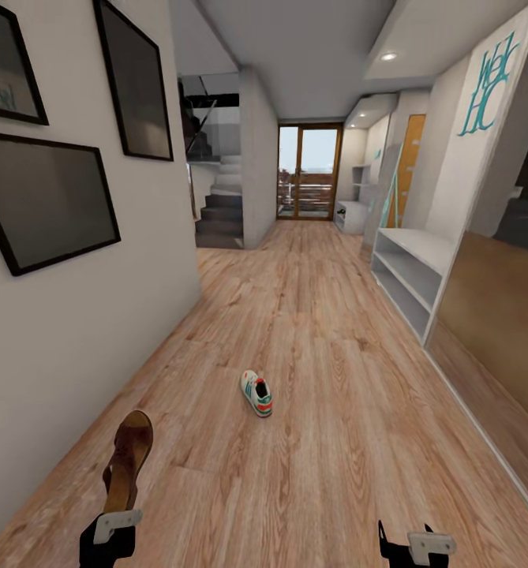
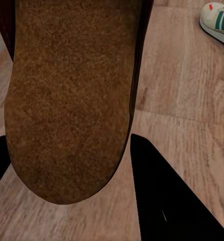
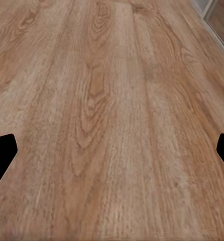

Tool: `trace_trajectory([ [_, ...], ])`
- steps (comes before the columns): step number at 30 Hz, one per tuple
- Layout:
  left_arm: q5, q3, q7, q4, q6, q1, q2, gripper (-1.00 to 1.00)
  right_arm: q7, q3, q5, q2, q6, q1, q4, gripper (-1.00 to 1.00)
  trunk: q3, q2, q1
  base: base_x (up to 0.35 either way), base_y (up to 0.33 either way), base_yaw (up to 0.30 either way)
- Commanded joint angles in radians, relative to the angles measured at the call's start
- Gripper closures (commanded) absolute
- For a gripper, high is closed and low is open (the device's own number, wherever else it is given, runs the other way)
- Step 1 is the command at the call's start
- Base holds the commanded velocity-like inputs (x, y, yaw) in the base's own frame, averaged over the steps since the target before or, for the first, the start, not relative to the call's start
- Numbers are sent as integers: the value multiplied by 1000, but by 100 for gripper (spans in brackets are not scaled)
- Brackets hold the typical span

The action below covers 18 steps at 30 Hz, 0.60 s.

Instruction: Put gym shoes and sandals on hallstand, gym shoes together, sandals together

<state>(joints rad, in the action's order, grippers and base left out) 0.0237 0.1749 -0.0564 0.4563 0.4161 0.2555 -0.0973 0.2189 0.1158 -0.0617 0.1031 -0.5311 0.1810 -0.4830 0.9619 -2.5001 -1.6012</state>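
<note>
One flat brown leather sandal [image 1: 126, 461] clamped in left gripper [image 1: 110, 527], raised above light wood-plank floor [image 1: 319, 442]. White green-striped sneaker [image 1: 256, 393] lies on floor mid-corridor. Right gripper [image 1: 410, 544] spread wide, empty. Pale grey shelf unit [image 1: 410, 276] against right wall.

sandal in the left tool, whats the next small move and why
Probably drive forward toward the pale grey shoe rack ahead on the right. The left tool holds a brown sandal off the floor, the right tool is open and empty, and the rack looks out of reach. One gym shoe lies on the way.
</note>
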Motion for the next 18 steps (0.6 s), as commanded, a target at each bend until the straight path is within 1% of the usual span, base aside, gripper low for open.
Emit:
trace_trajectory([
  [1, 6, 6, -6, -1, 3, 1, 1, 100, 7, 8, -7, 1, -3, 1, 3, -100, -1, 0, 0, 0, 0, 0],
  [11, 5, 7, -5, -1, 3, -1, 1, 100, 7, 9, -8, 1, -3, 1, 17, -100, -13, 0, 0, 11, 0, 0],
  [15, 5, 7, -5, -1, 3, -1, 1, 100, 7, 9, -8, 1, -3, 1, 18, -100, -14, 0, 0, 181, 0, 7],
  [18, 5, 6, -5, -1, 4, -1, 1, 100, 8, 9, -9, 0, -3, 1, 18, -100, -14, 0, 0, 299, 0, 168],
])
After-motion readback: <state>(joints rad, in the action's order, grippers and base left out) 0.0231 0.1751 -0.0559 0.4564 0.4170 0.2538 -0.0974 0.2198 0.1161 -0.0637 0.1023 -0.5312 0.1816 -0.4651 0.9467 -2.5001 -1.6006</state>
